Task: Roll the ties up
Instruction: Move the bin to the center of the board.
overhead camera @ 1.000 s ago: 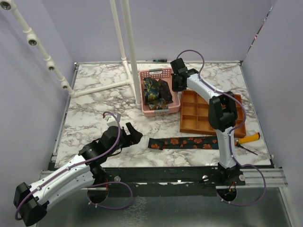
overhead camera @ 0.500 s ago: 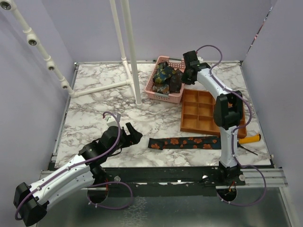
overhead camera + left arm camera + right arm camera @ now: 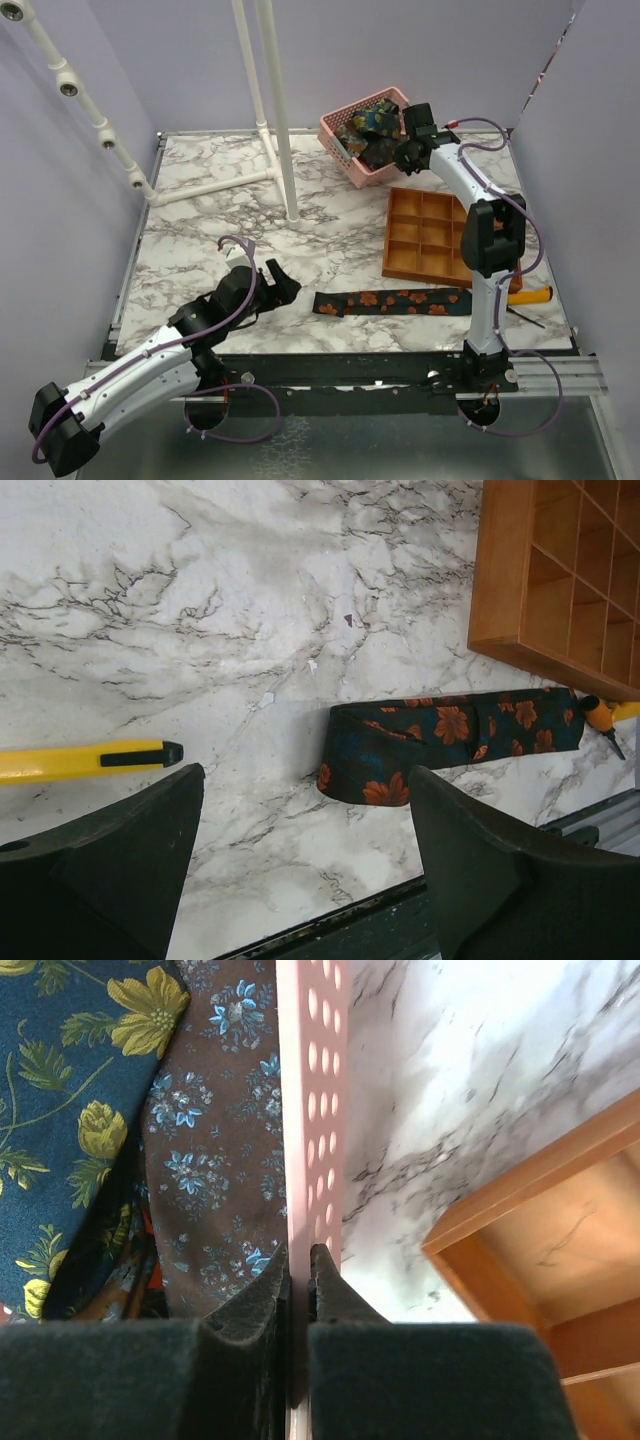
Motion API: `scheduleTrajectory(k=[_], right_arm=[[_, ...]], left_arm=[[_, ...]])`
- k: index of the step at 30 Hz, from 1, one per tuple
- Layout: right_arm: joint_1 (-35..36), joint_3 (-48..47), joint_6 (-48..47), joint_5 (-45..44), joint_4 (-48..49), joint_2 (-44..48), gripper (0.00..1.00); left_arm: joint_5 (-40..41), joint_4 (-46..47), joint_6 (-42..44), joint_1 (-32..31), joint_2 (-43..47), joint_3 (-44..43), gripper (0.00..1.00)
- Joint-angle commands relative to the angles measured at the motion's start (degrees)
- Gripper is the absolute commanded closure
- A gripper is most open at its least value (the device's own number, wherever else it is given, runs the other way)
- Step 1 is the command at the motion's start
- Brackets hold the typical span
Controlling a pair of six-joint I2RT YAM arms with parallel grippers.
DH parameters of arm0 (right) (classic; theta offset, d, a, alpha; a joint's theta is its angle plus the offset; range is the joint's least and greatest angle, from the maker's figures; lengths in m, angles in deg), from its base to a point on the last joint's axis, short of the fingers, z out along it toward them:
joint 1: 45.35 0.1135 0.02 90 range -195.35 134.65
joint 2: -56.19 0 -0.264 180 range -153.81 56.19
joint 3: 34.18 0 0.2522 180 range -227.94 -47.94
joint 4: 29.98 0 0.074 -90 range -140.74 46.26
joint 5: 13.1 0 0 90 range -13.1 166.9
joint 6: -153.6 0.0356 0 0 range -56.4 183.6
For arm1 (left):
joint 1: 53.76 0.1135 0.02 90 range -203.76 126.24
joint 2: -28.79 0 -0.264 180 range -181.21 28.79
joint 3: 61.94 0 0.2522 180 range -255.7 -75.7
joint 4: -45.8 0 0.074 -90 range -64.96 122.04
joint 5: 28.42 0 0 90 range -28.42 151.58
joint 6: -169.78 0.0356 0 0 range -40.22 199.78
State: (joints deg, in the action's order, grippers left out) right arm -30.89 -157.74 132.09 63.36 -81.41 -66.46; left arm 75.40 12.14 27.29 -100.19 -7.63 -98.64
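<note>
Marble surface (image 3: 200, 230), with a pink basket (image 3: 340, 135) tilted at the far right.
Right fingers (image 3: 402, 152) pinch the basket wall, ties (image 3: 375, 120) inside; left fingers (image 3: 283, 282) stand wide near a flat orange-flowered tie (image 3: 390, 300) at the near edge.

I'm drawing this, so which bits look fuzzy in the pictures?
Right wrist view: the black fingers close to the lens look soft, the pink basket wall sharp. Left wrist view: the orange-flowered tie is crisp. Top view: evenly lit, no glare.

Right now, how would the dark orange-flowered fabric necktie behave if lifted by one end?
Probably floppy: the dark orange-flowered fabric necktie lies thin and flat. Likely light, and unlikely to roll, being a flat strip.
</note>
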Motion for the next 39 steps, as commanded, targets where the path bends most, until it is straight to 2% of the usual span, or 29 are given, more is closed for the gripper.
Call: scheduleTrajectory(k=[1, 9, 13, 18, 19, 21, 23, 27, 32, 35, 39], right_arm=[[2.5, -3.3, 16.8, -2.3, -0.9, -2.7, 1.0], [5.9, -17.1, 24.0, -6.1, -10.4, -14.1, 1.0], [6.5, -17.8, 21.4, -5.6, -7.6, -16.4, 0.97], [6.5, -14.6, 10.6, -1.9, 1.0, -15.3, 0.49], [6.5, -13.6, 8.6, -1.4, 2.0, -14.3, 0.37], [6.5, -11.5, 4.7, -0.9, 3.4, -11.6, 0.22], [6.5, -9.0, -0.1, -1.0, 4.2, -8.0, 0.14], [6.6, 0.3, -10.0, -1.5, 5.5, 3.0, 0.11], [6.8, 23.2, -25.3, -1.3, 9.8, 20.7, 0.12], [6.8, 34.9, -32.1, -3.5, 10.1, 27.2, 0.13], [7.1, 46.3, -39.6, 1.5, 12.6, 33.3, 0.18]], left_arm=[[2.0, -1.0, -1.5, 0.4, 1.0, -0.4, 0.16], [1.6, -1.4, -2.7, 0.4, 2.7, -0.3, 0.17], [2.1, -1.8, -3.4, 0.4, 3.8, 0.1, 0.17], [2.5, -2.2, -3.5, 0.4, 3.7, 0.3, 0.17], [2.6, -2.3, -3.5, 0.4, 3.6, 0.3, 0.17], [2.9, -2.2, -3.4, 0.4, 3.2, 0.1, 0.17], [3.2, -2.2, -2.9, 0.4, 2.6, -0.1, 0.17], [3.6, -2.2, -1.8, 0.4, 2.0, 0.0, 0.17], [3.8, -1.4, -2.2, 0.4, 2.7, 1.5, 0.16], [3.5, -0.3, -1.9, 0.4, 2.3, 1.8, 0.16], [2.8, 0.4, -0.6, 0.4, -0.2, 1.2, 0.16]])
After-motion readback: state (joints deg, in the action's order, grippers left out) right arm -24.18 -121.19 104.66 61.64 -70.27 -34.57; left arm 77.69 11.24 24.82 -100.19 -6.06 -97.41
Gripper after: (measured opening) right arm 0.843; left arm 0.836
